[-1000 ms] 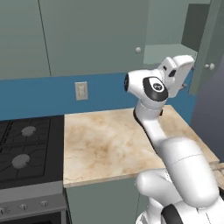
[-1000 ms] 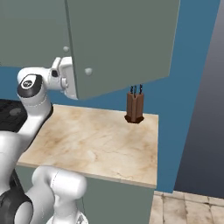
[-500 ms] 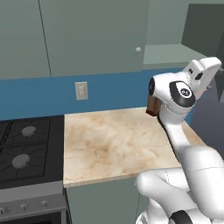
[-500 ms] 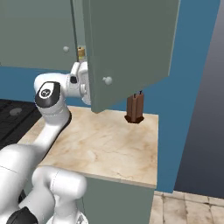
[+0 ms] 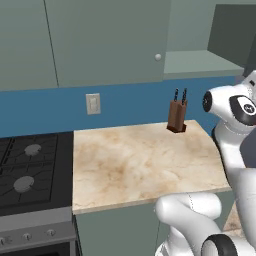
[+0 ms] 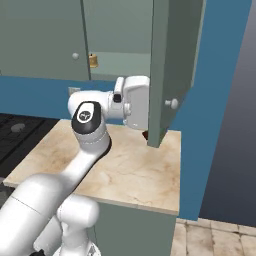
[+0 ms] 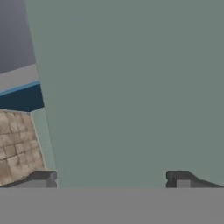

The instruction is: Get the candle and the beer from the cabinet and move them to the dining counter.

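Candle (image 6: 93,60) peeks from the cabinet (image 6: 172,60), whose door blocks the unclenched tool (image 7: 111,178).

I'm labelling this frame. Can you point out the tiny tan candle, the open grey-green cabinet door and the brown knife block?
tiny tan candle (image 6: 93,60), right base view, its side.
open grey-green cabinet door (image 6: 171,60), right base view, inner face.
brown knife block (image 5: 176,116), left base view, front face.

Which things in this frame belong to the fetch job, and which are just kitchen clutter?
Job: cabinet, one door swung open; candle on its shelf; open pincer close to that door.
Just there: knife block; stove; wall socket; short marble worktop.
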Robot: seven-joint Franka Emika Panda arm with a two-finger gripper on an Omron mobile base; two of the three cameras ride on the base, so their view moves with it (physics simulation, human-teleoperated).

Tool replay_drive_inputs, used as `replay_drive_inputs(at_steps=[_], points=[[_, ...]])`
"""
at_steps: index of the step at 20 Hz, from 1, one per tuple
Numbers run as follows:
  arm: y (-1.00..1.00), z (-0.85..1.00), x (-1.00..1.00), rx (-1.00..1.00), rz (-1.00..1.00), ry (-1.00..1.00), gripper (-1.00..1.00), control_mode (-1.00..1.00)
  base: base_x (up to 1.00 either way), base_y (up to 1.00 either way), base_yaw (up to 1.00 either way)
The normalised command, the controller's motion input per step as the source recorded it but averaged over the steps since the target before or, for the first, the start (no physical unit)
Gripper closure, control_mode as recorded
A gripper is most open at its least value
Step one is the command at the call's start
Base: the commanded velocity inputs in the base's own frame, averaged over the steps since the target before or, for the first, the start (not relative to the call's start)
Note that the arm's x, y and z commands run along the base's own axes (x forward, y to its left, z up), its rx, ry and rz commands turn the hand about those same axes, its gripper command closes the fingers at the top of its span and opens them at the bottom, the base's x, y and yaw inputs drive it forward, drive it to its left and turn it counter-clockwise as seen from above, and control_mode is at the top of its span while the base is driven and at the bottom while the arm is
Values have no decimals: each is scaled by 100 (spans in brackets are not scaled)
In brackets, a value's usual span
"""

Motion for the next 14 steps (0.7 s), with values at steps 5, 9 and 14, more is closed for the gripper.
replay_drive_inputs(at_steps=[5,9,14], points=[[-72,-3,-1,0,-2,6,-100,-100,0,0,0],[-51,-2,0,0,0,5,-100,-100,0,0,0],[-24,-1,-11,3,-1,1,-100,-100,0,0,0]])
